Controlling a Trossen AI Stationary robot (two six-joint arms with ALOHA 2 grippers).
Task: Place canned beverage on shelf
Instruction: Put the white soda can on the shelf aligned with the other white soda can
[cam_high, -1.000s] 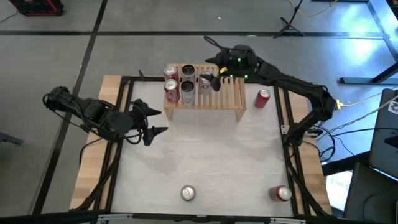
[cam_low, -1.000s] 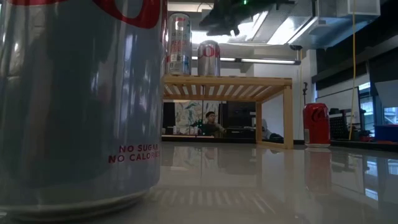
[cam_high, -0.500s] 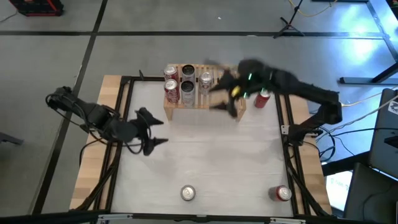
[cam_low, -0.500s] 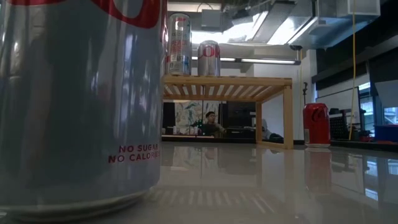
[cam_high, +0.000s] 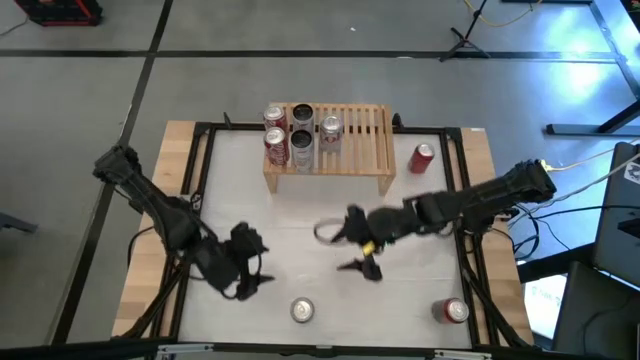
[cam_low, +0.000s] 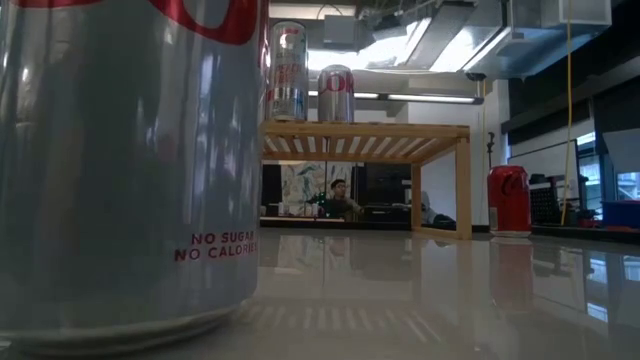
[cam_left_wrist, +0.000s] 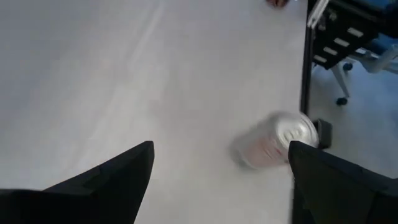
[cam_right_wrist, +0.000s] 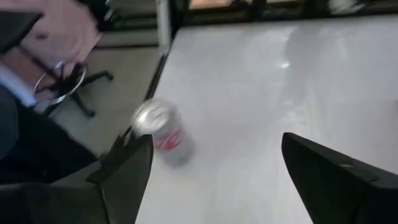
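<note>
The light-wood slatted shelf (cam_high: 340, 140) stands at the table's far side with several cans (cam_high: 300, 135) upright on its left part; it also shows in the low view (cam_low: 365, 135). A silver can (cam_high: 302, 310) stands near the table's near edge and fills the low view's left (cam_low: 130, 170). My left gripper (cam_high: 262, 265) is open and empty, just left of and beyond that can (cam_left_wrist: 273, 146). My right gripper (cam_high: 345, 250) is open and empty over the table's middle, facing the same can (cam_right_wrist: 160, 134).
A red can (cam_high: 424, 158) stands on the table right of the shelf, also in the low view (cam_low: 509, 200). Another red can (cam_high: 452, 311) stands at the near right corner. A person shows beyond the table edge.
My right gripper has left the shelf and swung toward the near edge, down to the table's middle. My left gripper has gone from the table's left side toward the near edge and the silver can. The cans on the shelf have stayed put.
</note>
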